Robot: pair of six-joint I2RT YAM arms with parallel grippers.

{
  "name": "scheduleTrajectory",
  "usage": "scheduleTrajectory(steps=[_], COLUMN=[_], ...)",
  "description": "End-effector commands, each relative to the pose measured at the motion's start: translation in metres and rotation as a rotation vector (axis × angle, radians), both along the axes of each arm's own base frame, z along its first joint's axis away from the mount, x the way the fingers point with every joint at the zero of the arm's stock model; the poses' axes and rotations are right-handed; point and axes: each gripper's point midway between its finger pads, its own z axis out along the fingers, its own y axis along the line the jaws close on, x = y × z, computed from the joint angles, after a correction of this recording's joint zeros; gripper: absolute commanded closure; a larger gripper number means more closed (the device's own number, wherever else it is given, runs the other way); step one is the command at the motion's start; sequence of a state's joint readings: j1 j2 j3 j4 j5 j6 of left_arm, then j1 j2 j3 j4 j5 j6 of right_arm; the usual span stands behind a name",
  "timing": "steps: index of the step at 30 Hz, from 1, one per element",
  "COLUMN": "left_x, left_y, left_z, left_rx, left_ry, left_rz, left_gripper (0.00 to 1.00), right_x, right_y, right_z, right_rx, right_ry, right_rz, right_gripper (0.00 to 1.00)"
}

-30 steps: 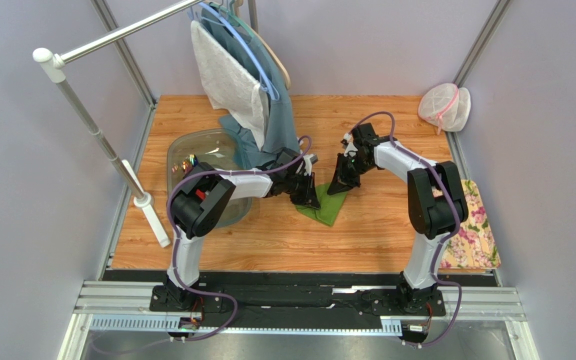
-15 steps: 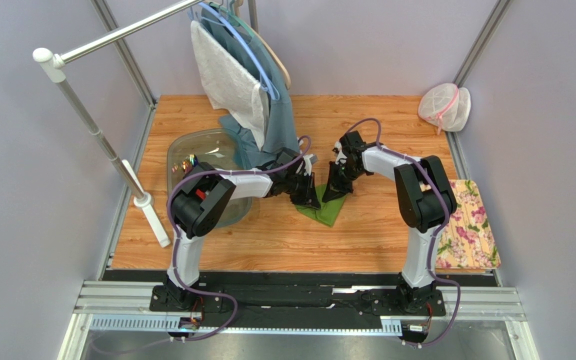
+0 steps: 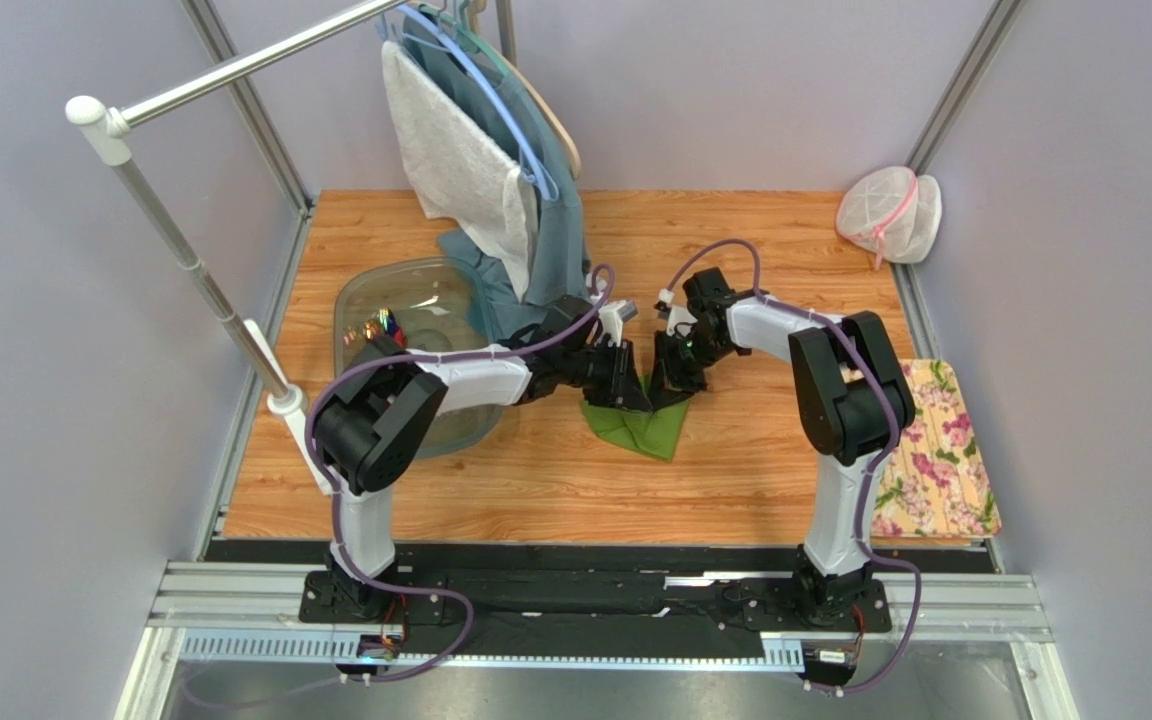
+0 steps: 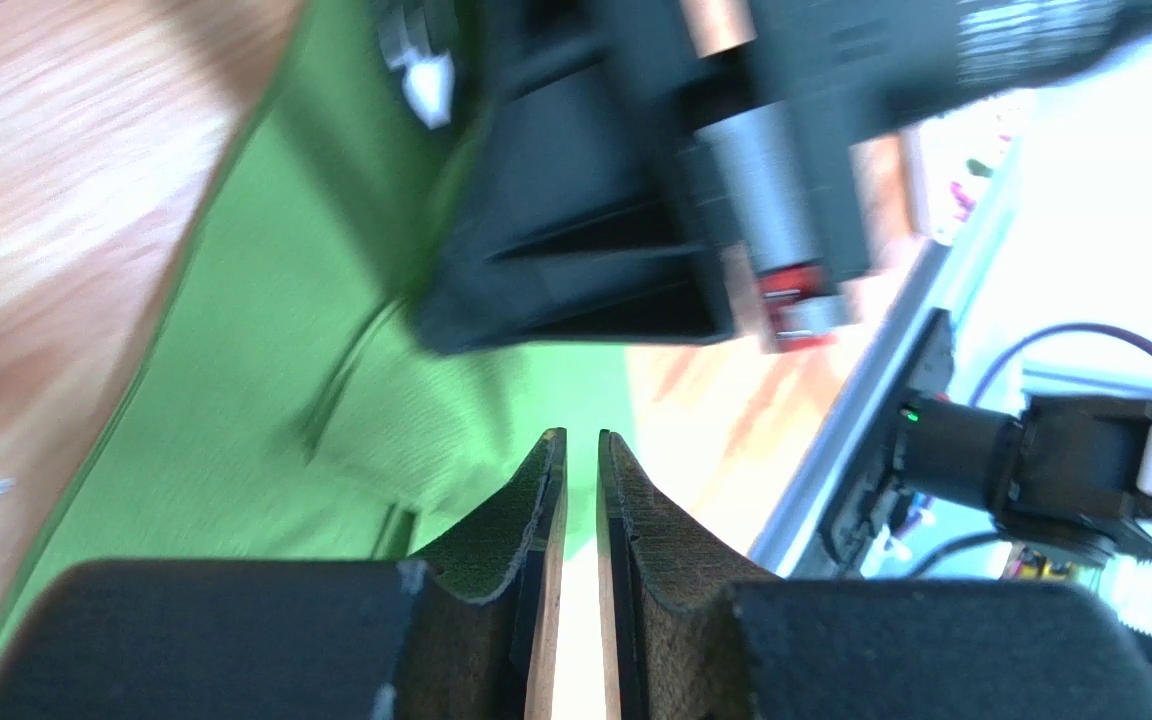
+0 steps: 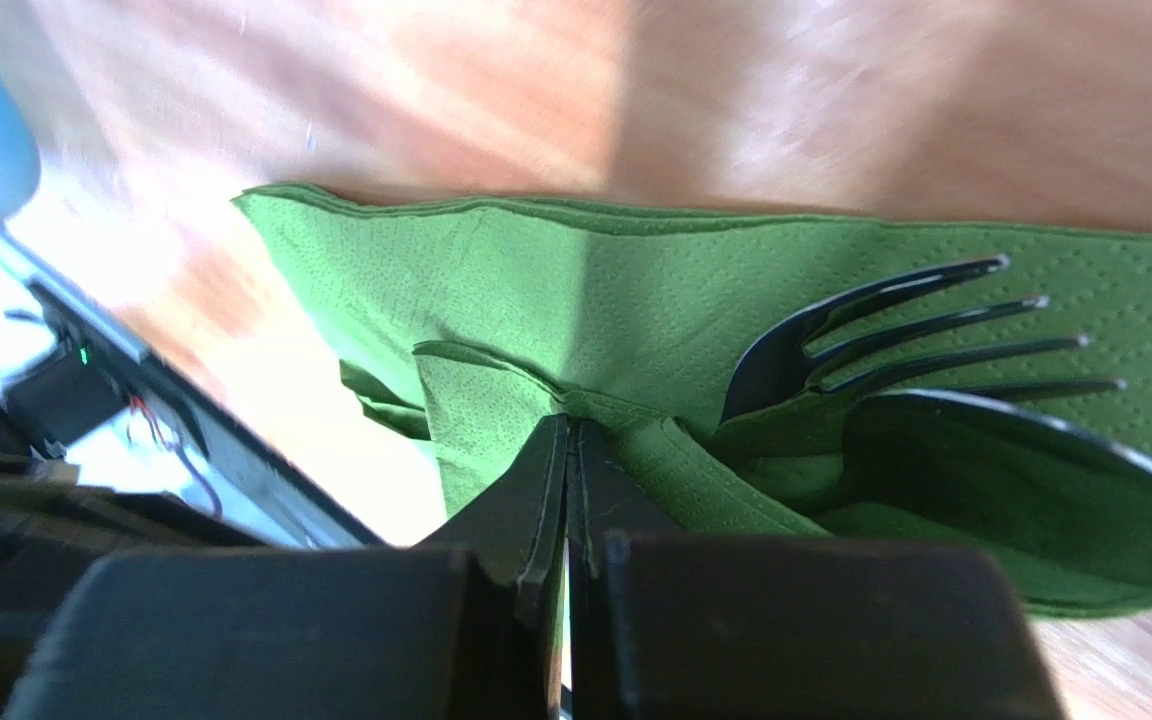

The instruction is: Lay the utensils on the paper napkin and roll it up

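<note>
The green paper napkin (image 3: 642, 428) lies crumpled on the wooden table, partly folded over. In the right wrist view a black fork (image 5: 898, 338) and a black spoon (image 5: 1018, 480) lie on the napkin (image 5: 612, 285), half wrapped by a fold. My right gripper (image 5: 570, 432) is shut, pinching a raised fold of the napkin at its tips; it also shows in the top view (image 3: 669, 384). My left gripper (image 4: 582, 443) is shut down to a thin slit with nothing in it. It hovers over the napkin (image 4: 282, 405), tip to tip with the right gripper (image 3: 630, 390).
A clear plastic tub (image 3: 440, 293) with small colourful items stands left of the napkin. A teal garment (image 3: 552, 225) hangs from a rack behind it. A white rack pole (image 3: 192, 278) stands at left, a mesh bag (image 3: 890, 213) at the back right, and a flowered mat (image 3: 935, 450) at the right edge.
My right gripper has moved down toward the napkin. The left arm has risen slightly. The napkin is now more bunched.
</note>
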State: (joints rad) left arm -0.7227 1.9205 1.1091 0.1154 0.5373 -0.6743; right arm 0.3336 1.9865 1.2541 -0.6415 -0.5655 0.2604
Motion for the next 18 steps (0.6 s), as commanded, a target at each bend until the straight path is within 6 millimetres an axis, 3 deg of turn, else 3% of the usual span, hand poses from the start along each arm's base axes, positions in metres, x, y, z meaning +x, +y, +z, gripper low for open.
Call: scheduleTrajectory(steps=[1,10,18], left_x=[-0.012,-0.005,-0.003], left_y=[-0.017,-0.012,0.001], left_z=[0.032,-0.009,-0.064], left_rx=[-0.076,-0.003,0.143], left_ry=[-0.081,0.021,0.103], left_rz=[-0.070,0.037,0.073], left_gripper=[0.79,0.91,1.00], right_x=[-0.033,-0.024,-0.017], right_y=[-0.021,-0.017,-0.013], right_z=[-0.033,-0.028,-0.014], right_rx=[-0.082,-0.006,0.023], right_ry=[0.055,0.035,0.001], right_rz=[0.120,0.189,0.192], right_gripper=[1.00,1.00,0.95])
